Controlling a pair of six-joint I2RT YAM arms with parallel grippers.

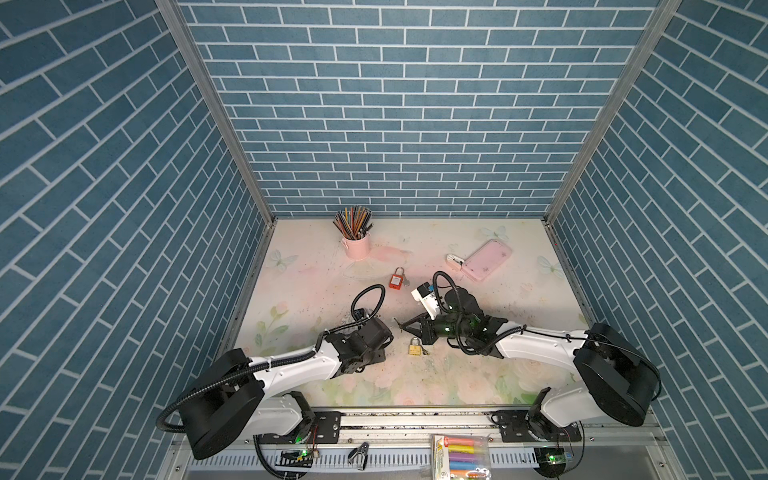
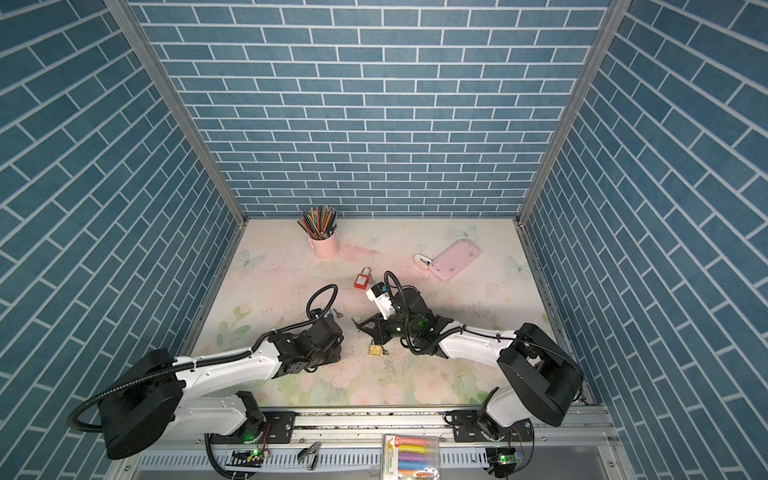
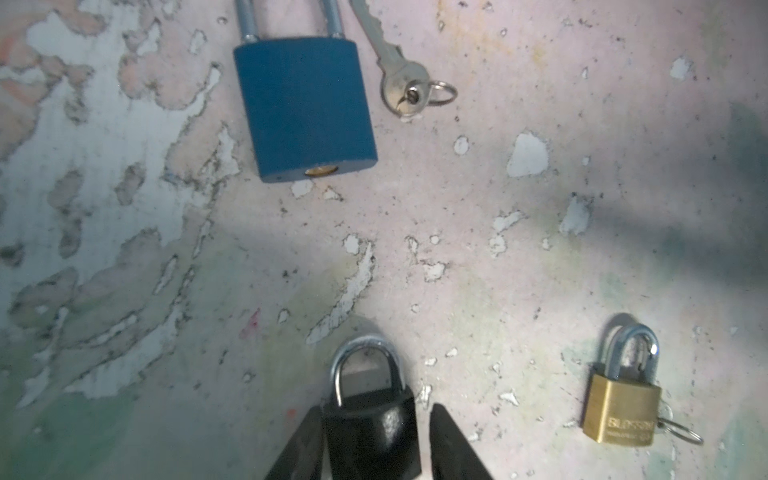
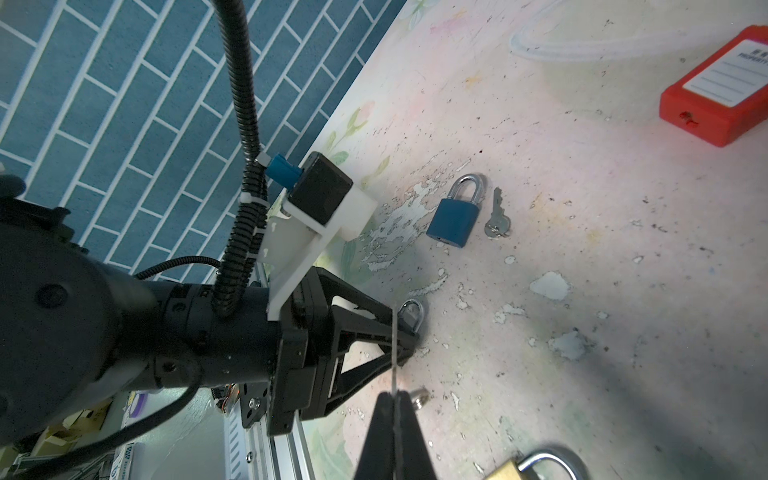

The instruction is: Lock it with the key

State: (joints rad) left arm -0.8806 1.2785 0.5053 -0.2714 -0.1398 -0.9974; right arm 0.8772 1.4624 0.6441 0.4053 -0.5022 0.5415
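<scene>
black padlock (image 3: 370, 428) | glossy body, curved steel shackle | key (image 4: 392, 353) | thin blade

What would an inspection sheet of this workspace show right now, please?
Surface: floral mat, print flaked and scuffed.
Job's things: black padlock; key.
Clutter: blue padlock beside a loose key, brass padlock, red padlock, pencil cup, pink phone.
Grippers: left gripper open, fingers astride the black padlock; right gripper shut on the key.
Cables: black conduits looped above both wrists, nothing snagged.
Surroundings: blue brick-pattern walls; marker pack on the front rail.
</scene>
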